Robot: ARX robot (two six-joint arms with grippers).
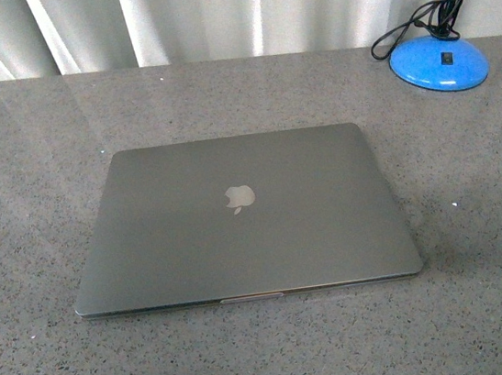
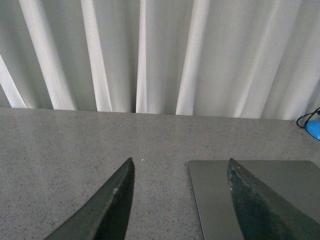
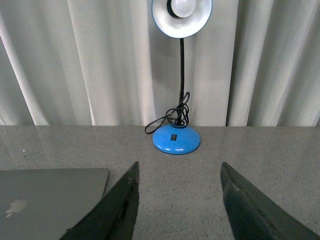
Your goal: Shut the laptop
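So the laptop is sitting flat in the middle of the grey table, lid down, apple logo facing up, front edge toward the robot. Its long axis runs left to right across the robot's view. From what I can see the lid looks fully seated on the base, though the front seam is thin enough that I wouldn't swear there's no sliver of a gap.

Neither arm shows in the front view, so both are pulled back. In the left wrist view the left gripper has its fingers spread apart with nothing between them, and a far corner of the laptop sits just ahead, partly behind one finger. The right gripper is also spread and empty; the laptop lies off to one side of it, with the blue lamp straight ahead by the curtain.

Judging by that, the left gripper is lined up closer to the lid and the right one is aimed more at the lamp. If any last press were needed, left looks like the nearer arm, pushing straight down on the lid. Honestly the job looks pretty much done.
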